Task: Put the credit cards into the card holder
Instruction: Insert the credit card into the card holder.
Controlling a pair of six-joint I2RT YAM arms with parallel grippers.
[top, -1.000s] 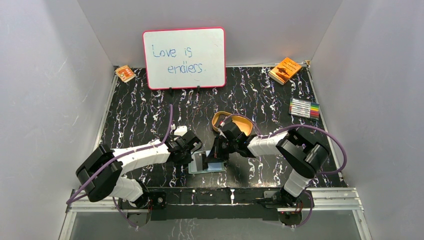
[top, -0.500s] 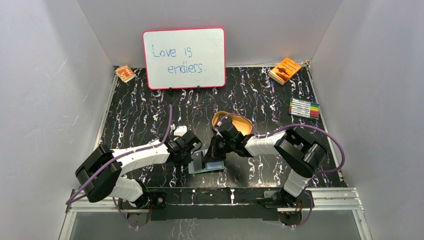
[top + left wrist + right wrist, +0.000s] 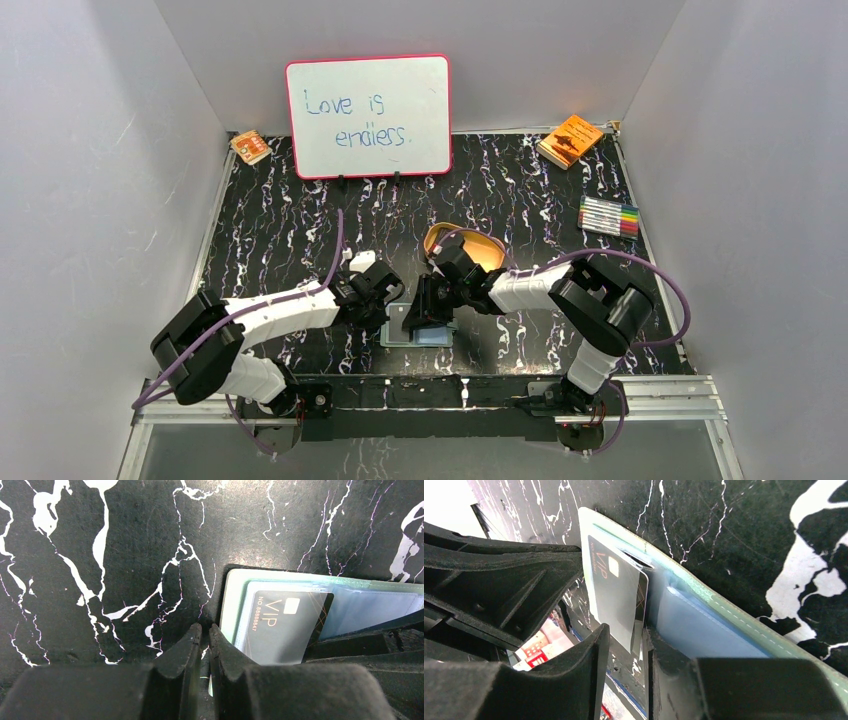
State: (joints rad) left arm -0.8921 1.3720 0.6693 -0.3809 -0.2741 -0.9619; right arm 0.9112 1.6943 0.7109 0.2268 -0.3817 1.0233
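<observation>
The sage-green card holder (image 3: 425, 338) lies open near the table's front edge, its pale blue sleeves facing up. A dark grey credit card (image 3: 285, 625) marked VIP sits slanted on the left sleeve, part of it tucked in. My left gripper (image 3: 205, 630) is at the holder's left edge (image 3: 230, 600). Its jaws are almost together, with a pale green sliver of the cover between them. My right gripper (image 3: 626, 635) stands over the card (image 3: 616, 595). Its jaws are apart, with the card's near end loose in the gap. In the top view the two grippers (image 3: 388, 303) (image 3: 428, 310) meet over the holder.
A tan oval tray (image 3: 480, 250) stands just behind the right gripper. A whiteboard (image 3: 368, 115) is propped at the back. An orange booklet (image 3: 570, 140) and a marker set (image 3: 609, 216) lie at the back right. A small orange packet (image 3: 250, 147) sits at the back left.
The right gripper's jaws have parted and let go of the card, which now rests on the holder. The right gripper has edged slightly left. The left arm has barely moved.
</observation>
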